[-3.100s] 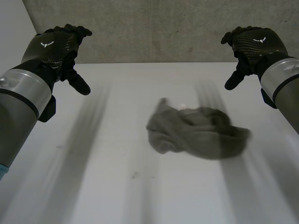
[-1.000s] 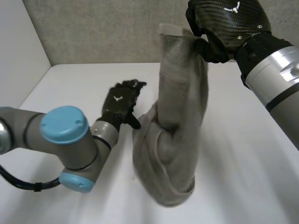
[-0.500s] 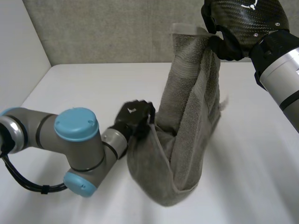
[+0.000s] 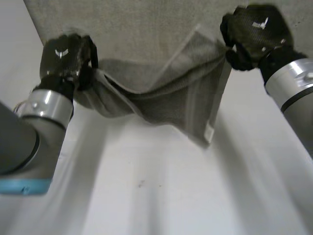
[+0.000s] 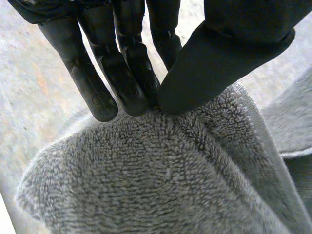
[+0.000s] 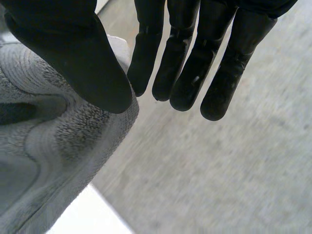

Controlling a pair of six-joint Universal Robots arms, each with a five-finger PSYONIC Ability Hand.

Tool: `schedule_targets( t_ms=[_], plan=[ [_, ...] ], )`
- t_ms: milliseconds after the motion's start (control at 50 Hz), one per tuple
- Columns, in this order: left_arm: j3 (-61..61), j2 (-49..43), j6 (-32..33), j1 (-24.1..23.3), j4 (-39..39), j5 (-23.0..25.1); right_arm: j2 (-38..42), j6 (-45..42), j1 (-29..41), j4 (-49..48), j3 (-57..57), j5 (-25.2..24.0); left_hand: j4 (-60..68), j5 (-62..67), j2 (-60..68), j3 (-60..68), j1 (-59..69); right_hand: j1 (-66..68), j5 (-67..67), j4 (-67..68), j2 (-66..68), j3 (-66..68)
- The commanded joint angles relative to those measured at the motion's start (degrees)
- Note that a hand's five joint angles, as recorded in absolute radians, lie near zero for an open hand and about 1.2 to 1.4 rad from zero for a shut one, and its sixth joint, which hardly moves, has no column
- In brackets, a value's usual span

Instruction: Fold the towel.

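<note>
The grey towel (image 4: 166,100) hangs in the air between both hands, sagging in the middle, with a lower corner drooping toward the table. My left hand (image 4: 66,58) is raised at the left and pinches one end of the towel (image 5: 161,180) between thumb and fingers (image 5: 126,83). My right hand (image 4: 254,34) is raised at the right and pinches the other end. In the right wrist view the thumb presses the towel's edge (image 6: 58,146) against the fingers (image 6: 195,73).
The white table (image 4: 156,196) lies below the towel. A grey wall (image 4: 146,34) stands behind it, and a white side wall (image 4: 19,54) at the left.
My left hand closed on the towel's lower part and lifted it up and to the left. The towel now stretches between both hands instead of hanging from the right hand alone.
</note>
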Motion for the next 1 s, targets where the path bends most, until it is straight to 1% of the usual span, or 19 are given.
schedule_targets(
  t_ms=[20, 180, 300, 340, 360, 460, 480, 520, 600, 620, 640, 660, 680, 720, 800, 840, 860, 900, 1000],
  plan=[
    [-10.69, 3.86, 0.18, -0.66, -5.13, 0.50, 8.75, -0.54, -1.97, 4.40, -3.33, 0.26, 10.31, 10.84, 10.24, 10.32, 12.70, 20.05, 17.97, 11.44, 12.51, 11.86],
    [-11.23, 13.00, -0.70, -0.84, -14.19, 0.84, 8.41, -0.11, -2.14, 5.64, -5.00, 0.44, 10.31, 10.84, 10.24, 10.32, 12.70, 20.05, 17.97, 11.44, 12.51, 11.86],
    [-11.14, 13.28, -2.37, -0.58, -14.02, 1.29, 9.81, 0.86, -2.23, 6.08, -9.14, 0.53, 10.31, 10.84, 10.24, 10.32, 12.70, 20.05, 17.97, 11.44, 12.51, 11.86],
    [-11.05, 10.05, -3.69, -0.22, -12.80, 1.29, 15.32, 0.25, -1.97, 5.73, -11.94, 0.79, 10.31, 10.84, 10.24, 10.32, 12.70, 20.05, 17.97, 11.44, 12.51, 11.86],
    [-11.05, 10.03, -3.69, -0.22, -12.79, 1.29, 15.35, 0.25, -1.97, 5.73, -11.95, 0.79, 10.31, 10.84, 10.24, 10.32, 12.70, 20.05, 17.97, 11.44, 12.51, 11.86],
    [-9.91, -2.07, -3.78, 0.04, -8.93, 1.29, 29.29, -0.19, -1.36, 5.73, -22.82, 4.03, 10.31, 10.84, 10.24, 10.32, 12.70, 20.05, 17.97, 11.44, 12.51, 11.86],
    [-9.91, -2.10, -3.78, 0.04, -8.93, 1.29, 29.33, -0.19, -1.35, 5.73, -22.85, 4.04, 10.31, 10.84, 10.24, 10.32, 12.70, 20.05, 17.97, 11.44, 12.51, 11.86],
    [-8.25, -6.82, -3.87, -0.22, -8.31, 1.29, 36.41, -1.76, -1.35, 6.26, -29.58, 5.44, 10.31, 10.84, 10.24, 10.32, 12.70, 20.05, 17.97, 11.44, 12.51, 11.86],
    [-5.70, -10.61, -3.78, -0.31, -7.61, 1.20, 42.48, -4.22, -1.35, 6.69, -36.09, 7.46, 10.31, 10.84, 10.24, 10.32, 12.70, 20.05, 17.97, 11.44, 12.51, 11.86],
    [-4.38, -11.76, -3.69, -0.22, -7.26, 1.11, 44.86, -5.71, -1.35, 7.74, -38.99, 9.12, 10.31, 10.84, 10.24, 10.32, 12.70, -4.53, -6.61, -13.14, -12.08, -12.72],
    [-4.37, -11.77, -3.69, -0.22, -7.26, 1.11, 44.88, -5.73, -1.35, 7.75, -39.02, 9.14, 10.31, 10.84, 10.24, 10.32, 12.70, -4.78, -6.86, -13.39, -12.32, -12.97],
    [-3.15, -12.46, -3.60, -0.22, -7.00, 1.02, 46.27, -7.29, -1.27, 9.41, -41.02, 11.32, 10.31, 10.84, 10.24, 10.32, 12.70, -49.95, -52.03, -58.56, -57.49, -58.14],
    [-2.18, -12.73, -3.69, -0.22, -6.82, 1.02, 46.38, -8.61, -1.00, 11.08, -41.91, 13.25, 10.31, 10.84, 10.24, 10.32, 12.70, -49.95, -52.03, -58.56, -57.49, -58.14],
    [-1.56, -12.56, -3.69, -0.14, -6.82, 1.02, 45.33, -9.06, -0.65, 12.14, -41.05, 14.32, 10.31, 10.84, 10.24, 10.32, 12.70, -49.95, -52.03, -58.56, -57.49, -58.14],
    [-0.77, -11.68, -3.78, 0.13, -6.82, 1.02, 40.31, -8.89, -0.39, 12.50, -35.60, 14.33, 10.31, 10.84, 10.24, 10.32, 12.70, -49.95, -52.03, -58.56, -57.49, -58.14],
    [0.19, -9.93, -3.87, -0.05, -6.90, 1.11, 34.10, -8.72, -0.47, 11.98, -28.42, 13.02, 10.31, 10.84, 10.24, 10.32, 12.70, -49.95, -52.03, -58.56, -57.49, -58.14],
    [0.20, -9.92, -3.87, -0.05, -6.91, 1.11, 34.07, -8.72, -0.47, 11.97, -28.39, 13.01, 10.31, 10.84, 10.24, 10.32, 12.70, -49.95, -52.03, -58.56, -57.49, -58.14],
    [0.64, -7.13, -3.87, -0.14, -6.91, 1.20, 28.65, -8.72, -0.47, 11.53, -22.18, 10.82, 10.31, 10.84, 10.24, 10.32, 12.70, -49.95, -52.03, -58.56, -57.49, -58.14],
    [1.08, -3.61, -4.13, -0.92, -6.99, 0.94, 22.23, -8.45, -0.21, 13.63, -14.26, 7.66, 10.31, 10.84, 10.24, 10.32, 12.70, -49.95, -52.03, -58.56, -57.49, -58.14]
  ],
)
